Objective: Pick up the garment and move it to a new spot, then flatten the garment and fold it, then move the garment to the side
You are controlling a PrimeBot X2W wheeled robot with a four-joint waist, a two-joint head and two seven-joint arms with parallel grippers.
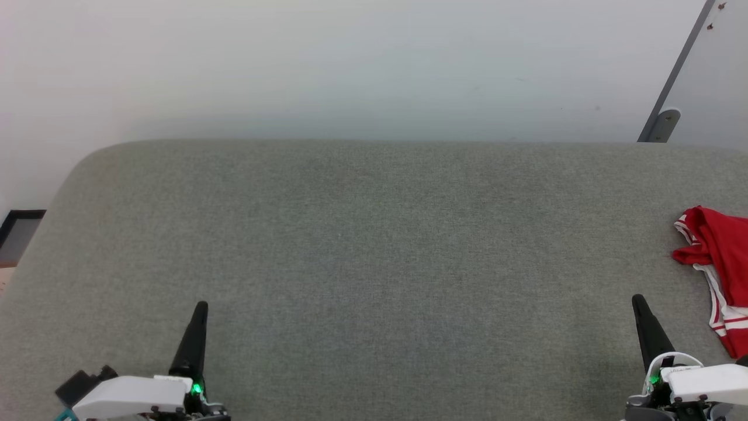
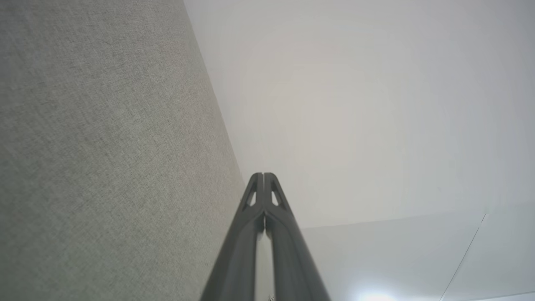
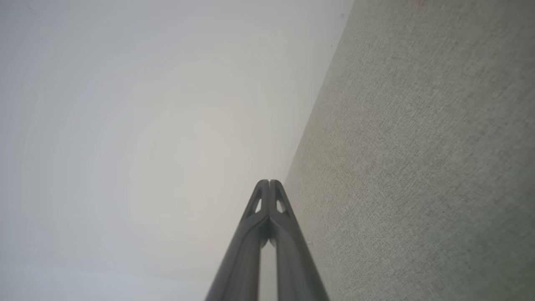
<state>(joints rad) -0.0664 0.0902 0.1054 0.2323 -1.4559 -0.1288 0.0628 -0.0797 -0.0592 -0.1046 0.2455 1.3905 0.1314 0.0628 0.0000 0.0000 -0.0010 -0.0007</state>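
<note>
At the right edge of the grey fabric surface (image 1: 374, 263), abt halfway back, lies the garment (image 1: 716, 251): red, crumpled, w/ red-and-white striped trim along its left and near sides, part of it cut off by the head view's border. Nothing holds it. My right gripper (image 1: 638, 299) is the nearer one, by the near right corner, close to the garment's near-left side but apart from it; fingers pressed together into one dark point, nothing btwn them. Right wrist view agrees: the two fingertips (image 3: 264, 184) meet, w/ grey fabric on one side and pale wall on the other. My left gripper (image 1: 201, 305) sits by the near left corner, well apart from the garment, also closed & empty; in the left wrist view its fingertips (image 2: 258, 177) touch along a thin seam. Small green lights glow at the base of both. Behind the far edge is a pale wall (image 1: 350, 70), w/ a slanted grey metal bar (image 1: 672, 82) at the far right. Past the left edge, a dark frame-like thing (image 1: 20, 225), too cut off to tell what.
</note>
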